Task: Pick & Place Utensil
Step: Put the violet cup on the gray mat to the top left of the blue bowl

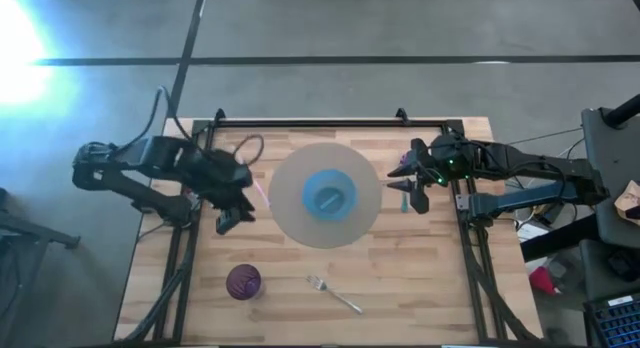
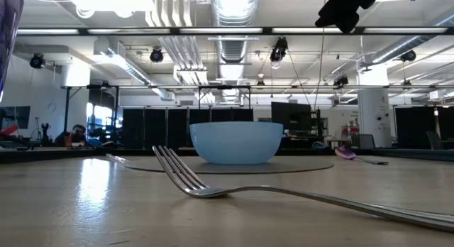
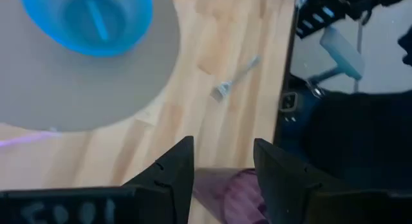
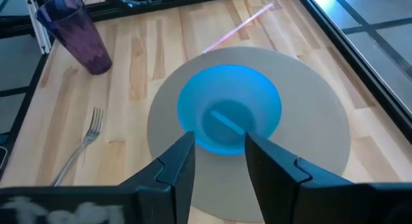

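Blue bowl (image 1: 329, 196) on grey plate (image 1: 290, 218), fork (image 1: 334, 294), purple cup (image 1: 243, 282) nearby — both hands released.

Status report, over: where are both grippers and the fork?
Left gripper open, left of plate. Right gripper open, right of plate. Fork untouched on near table; purple cup beside it.

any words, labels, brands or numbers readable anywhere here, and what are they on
No text can be read for certain in any view.
Pale blurred marks on the left gripper's dark body: too smeared to read.
Pale blurred marks on the right gripper's dark body: also unreadable.
The blue plastic bowl, round grey mat, silver metal fork and purple ribbed cup show no lettering.
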